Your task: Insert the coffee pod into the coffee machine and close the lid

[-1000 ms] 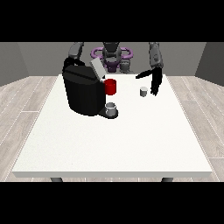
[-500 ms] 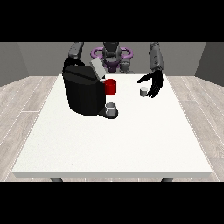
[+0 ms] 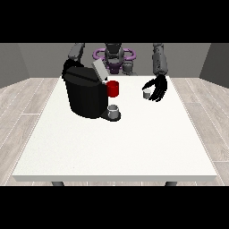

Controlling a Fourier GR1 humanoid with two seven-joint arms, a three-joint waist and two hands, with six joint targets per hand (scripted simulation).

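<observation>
A small grey coffee pod (image 3: 146,94) stands upright on the white table (image 3: 116,143), right of the machine. The hand at the view's right (image 3: 158,88) hangs just beside the pod with its fingers spread and relaxed around it, not closed on it. The black coffee machine (image 3: 85,91) sits at the table's back left with its grey lid (image 3: 99,70) tilted up and a red front part (image 3: 113,88). A grey cup (image 3: 114,111) rests on its base. The hand at the view's left is partly hidden behind the machine; only its upper part shows.
The robot's torso with purple rings (image 3: 114,56) stands behind the table's far edge. The table's near half is bare white surface. Wooden floor surrounds the table.
The hand at the view's right has moved down and slightly nearer the pod, its fingers now curving around the pod's side. The pod and machine have not moved.
</observation>
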